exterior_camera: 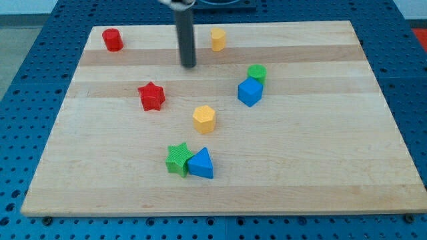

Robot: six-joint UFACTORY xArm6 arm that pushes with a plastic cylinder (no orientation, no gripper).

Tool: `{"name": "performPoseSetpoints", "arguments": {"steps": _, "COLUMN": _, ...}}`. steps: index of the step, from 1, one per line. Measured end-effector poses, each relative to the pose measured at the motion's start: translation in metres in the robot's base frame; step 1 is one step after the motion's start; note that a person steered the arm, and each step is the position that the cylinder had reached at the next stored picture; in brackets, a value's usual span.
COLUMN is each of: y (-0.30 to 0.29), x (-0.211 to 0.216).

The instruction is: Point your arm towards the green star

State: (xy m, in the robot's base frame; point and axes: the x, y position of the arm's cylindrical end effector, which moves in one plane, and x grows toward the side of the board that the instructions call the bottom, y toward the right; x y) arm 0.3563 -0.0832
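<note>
The green star (177,159) lies near the view's bottom centre of the wooden board (333,167), touching the blue triangle (201,164) on its right. My tip (189,66) is near the view's top centre, far above the green star. It stands between the red cylinder (112,40) and the yellow block (218,39), up and right of the red star (152,96).
A yellow hexagon (205,119) lies between my tip and the green star. A green cylinder (257,73) touches a blue cube (250,92) right of centre. Blue pegboard surrounds the board.
</note>
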Motion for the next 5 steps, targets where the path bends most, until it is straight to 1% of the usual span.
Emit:
{"name": "performPoseSetpoints", "arguments": {"steps": 1, "y": -0.007, "x": 0.017}}
{"name": "performPoseSetpoints", "arguments": {"steps": 3, "y": -0.007, "x": 0.1}}
{"name": "performPoseSetpoints", "arguments": {"steps": 4, "y": -0.017, "x": 0.143}}
{"name": "performPoseSetpoints", "arguments": {"steps": 5, "y": -0.049, "x": 0.183}}
